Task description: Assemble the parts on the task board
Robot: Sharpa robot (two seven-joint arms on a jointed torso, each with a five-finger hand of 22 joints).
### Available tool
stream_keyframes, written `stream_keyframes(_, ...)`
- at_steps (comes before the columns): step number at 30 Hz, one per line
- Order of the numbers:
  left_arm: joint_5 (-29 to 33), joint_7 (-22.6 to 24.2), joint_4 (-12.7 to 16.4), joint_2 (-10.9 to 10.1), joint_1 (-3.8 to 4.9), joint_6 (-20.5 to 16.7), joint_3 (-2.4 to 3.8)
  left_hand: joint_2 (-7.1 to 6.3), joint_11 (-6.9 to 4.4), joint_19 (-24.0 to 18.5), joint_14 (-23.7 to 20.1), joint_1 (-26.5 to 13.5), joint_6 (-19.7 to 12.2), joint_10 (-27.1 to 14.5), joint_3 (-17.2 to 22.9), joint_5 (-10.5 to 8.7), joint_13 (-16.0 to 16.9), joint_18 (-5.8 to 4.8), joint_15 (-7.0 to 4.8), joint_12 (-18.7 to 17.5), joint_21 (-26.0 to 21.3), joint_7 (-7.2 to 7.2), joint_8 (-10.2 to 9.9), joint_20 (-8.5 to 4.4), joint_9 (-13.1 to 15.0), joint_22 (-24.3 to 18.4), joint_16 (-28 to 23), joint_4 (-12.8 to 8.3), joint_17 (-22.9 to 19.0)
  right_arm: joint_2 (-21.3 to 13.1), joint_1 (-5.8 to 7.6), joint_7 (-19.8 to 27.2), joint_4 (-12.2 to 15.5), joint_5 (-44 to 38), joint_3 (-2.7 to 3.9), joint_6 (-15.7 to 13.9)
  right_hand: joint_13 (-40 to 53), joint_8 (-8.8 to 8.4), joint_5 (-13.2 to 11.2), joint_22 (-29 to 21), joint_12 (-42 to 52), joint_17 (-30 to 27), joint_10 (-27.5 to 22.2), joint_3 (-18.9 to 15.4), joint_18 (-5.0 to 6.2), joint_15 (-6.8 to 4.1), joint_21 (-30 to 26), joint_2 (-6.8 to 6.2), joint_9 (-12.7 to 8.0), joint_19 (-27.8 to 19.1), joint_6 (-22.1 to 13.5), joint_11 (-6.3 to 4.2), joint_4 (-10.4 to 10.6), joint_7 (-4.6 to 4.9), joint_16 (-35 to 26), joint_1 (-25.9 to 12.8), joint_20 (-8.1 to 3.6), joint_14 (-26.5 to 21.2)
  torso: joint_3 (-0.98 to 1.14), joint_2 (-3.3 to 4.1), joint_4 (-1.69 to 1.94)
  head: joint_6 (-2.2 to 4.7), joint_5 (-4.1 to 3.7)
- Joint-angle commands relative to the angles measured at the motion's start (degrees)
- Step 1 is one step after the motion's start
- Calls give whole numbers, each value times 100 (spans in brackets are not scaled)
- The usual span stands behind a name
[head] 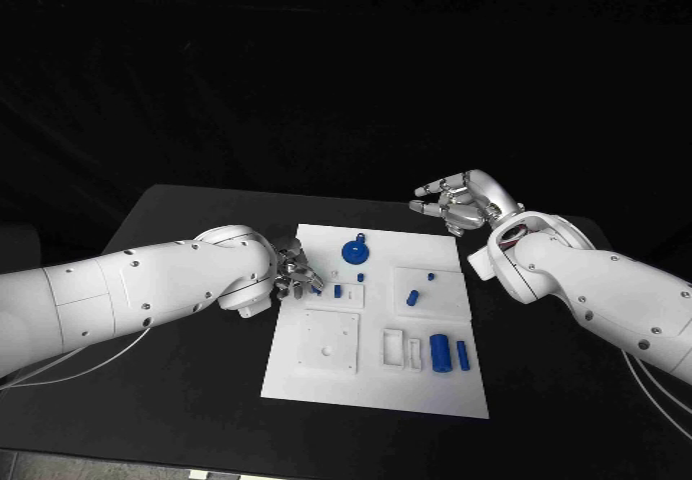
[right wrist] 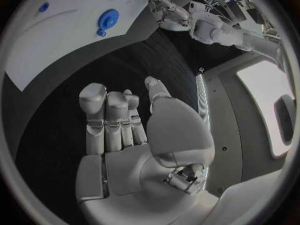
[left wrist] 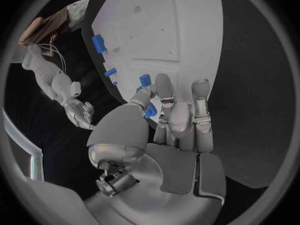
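The white task board [head: 378, 375] lies in the middle of the black table. My left hand [head: 296, 276] is at the board's left edge and pinches a small blue part [left wrist: 150, 111] between thumb and a finger; the hand [left wrist: 178, 120] is low over the board [left wrist: 181, 30]. A round blue disc [head: 355, 250] sits near the board's far edge. A small blue peg [head: 413, 296] and two blue cylinders [head: 440, 350] lie further right. My right hand [head: 459, 203] hangs past the board's far right corner, fingers apart, holding nothing; its palm [right wrist: 137, 135] is bare.
A square white recessed plate [head: 330, 342] and several white slots [head: 402, 349] take up the board's near half. Black table [head: 188, 400] surrounds the board. The blue disc [right wrist: 108, 19] and my left hand [right wrist: 164, 5] appear in the right wrist view.
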Motion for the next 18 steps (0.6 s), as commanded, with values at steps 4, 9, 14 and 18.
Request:
stream_keyframes(4, -83, -27, -2, 19, -21, 169, -2, 51, -31, 14, 34, -12, 759, 250, 62, 22, -6, 80, 2, 25, 22, -602, 17, 6, 812, 102, 18, -32, 6, 0, -4, 31, 4, -2, 2, 75, 1, -27, 34, 569, -12, -6, -19, 10, 43, 3, -15, -20, -7, 157, 11, -9, 18, -6, -19, -18, 21, -29, -1, 3, -3, -8, 2)
stream_keyframes(9, -89, -38, 3, 22, -29, 235, -2, 51, -31, 14, 34, -12, 759, 250, 62, 22, -6, 80, 2, 25, 22, -602, 17, 6, 812, 102, 18, -32, 6, 0, -5, 31, 3, -2, 2, 77, 1, -27, 34, 569, -12, -6, -19, 10, 43, 3, -15, -20, -7, 157, 11, -9, 18, -6, -19, -18, 21, -29, 0, 6, -3, -12, -1)
stream_keyframes(14, -90, -43, 7, 26, -35, 257, -2, 59, -29, 8, 29, -14, 750, 250, 61, -5, -12, 80, 5, 20, 23, -599, 7, 8, 833, 100, 9, -38, -11, 1, -6, 33, 4, -2, 2, 76, 1, -27, 34, 569, -12, -6, -19, 10, 43, 3, -15, -20, -7, 157, 11, -9, 18, -6, -19, -18, 21, -29, 0, 6, -3, -10, -3)
stream_keyframes(18, -91, -52, 8, 27, -36, 276, -2, 66, -28, 8, 31, -9, 746, 250, 62, -25, -13, 80, 5, 19, 23, -596, 1, 8, 831, 100, 8, -39, -12, -1, -7, 34, 3, -2, 2, 77, 1, -27, 34, 569, -12, -6, -19, 10, 43, 3, -15, -20, -7, 157, 11, -9, 18, -6, -19, -18, 21, -29, 0, 5, -6, -11, -7)
